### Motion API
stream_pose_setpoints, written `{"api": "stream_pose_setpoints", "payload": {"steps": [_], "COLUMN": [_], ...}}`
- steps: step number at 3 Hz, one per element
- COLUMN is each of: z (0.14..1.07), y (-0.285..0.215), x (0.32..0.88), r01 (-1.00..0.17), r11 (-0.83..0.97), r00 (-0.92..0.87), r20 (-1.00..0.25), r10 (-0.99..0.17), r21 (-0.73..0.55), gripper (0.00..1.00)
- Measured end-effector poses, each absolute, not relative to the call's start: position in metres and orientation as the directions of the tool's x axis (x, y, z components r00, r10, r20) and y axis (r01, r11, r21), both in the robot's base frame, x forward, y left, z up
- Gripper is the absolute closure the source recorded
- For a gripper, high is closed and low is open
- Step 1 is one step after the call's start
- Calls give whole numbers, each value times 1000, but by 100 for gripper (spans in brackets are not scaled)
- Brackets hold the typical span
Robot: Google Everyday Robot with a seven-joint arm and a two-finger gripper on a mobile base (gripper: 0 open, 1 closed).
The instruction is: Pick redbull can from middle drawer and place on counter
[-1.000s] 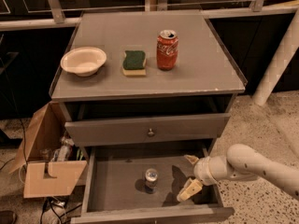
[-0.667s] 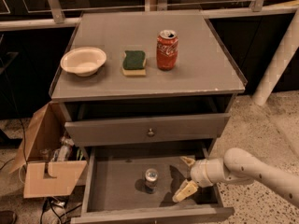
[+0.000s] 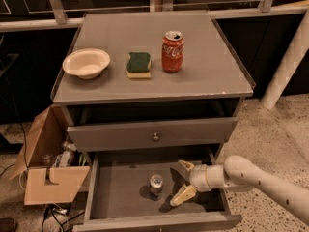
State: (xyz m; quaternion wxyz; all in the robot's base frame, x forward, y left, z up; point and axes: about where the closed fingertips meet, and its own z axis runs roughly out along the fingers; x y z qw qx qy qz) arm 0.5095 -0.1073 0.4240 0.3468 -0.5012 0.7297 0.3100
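The redbull can point(image 3: 156, 185) stands upright on the floor of the open middle drawer point(image 3: 120, 197), its silver top showing. My gripper point(image 3: 181, 181) reaches into the drawer from the right on a white arm, just right of the can and apart from it. Its two pale fingers point(image 3: 182, 195) are spread open with nothing between them. The counter point(image 3: 207, 66) is the grey cabinet top above.
On the counter stand a red Coca-Cola can point(image 3: 173, 51), a green-and-yellow sponge point(image 3: 138, 65) and a white bowl point(image 3: 86, 63). The upper drawer front with a knob point(image 3: 155, 137) overhangs the middle drawer. An open cardboard box point(image 3: 46, 163) sits on the floor at left.
My gripper has moved left inside the drawer, closer to the redbull can. The can has not moved.
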Motion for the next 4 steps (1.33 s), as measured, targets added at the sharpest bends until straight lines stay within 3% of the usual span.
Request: {"api": "stream_pose_setpoints", "payload": {"steps": [4], "z": [414], "y": [-62], "x": [514], "r01": [-962], "r11": [263], "r00": [-192], "r20": [-869], "r10": [-457], "r21": [74], "gripper": [0]}}
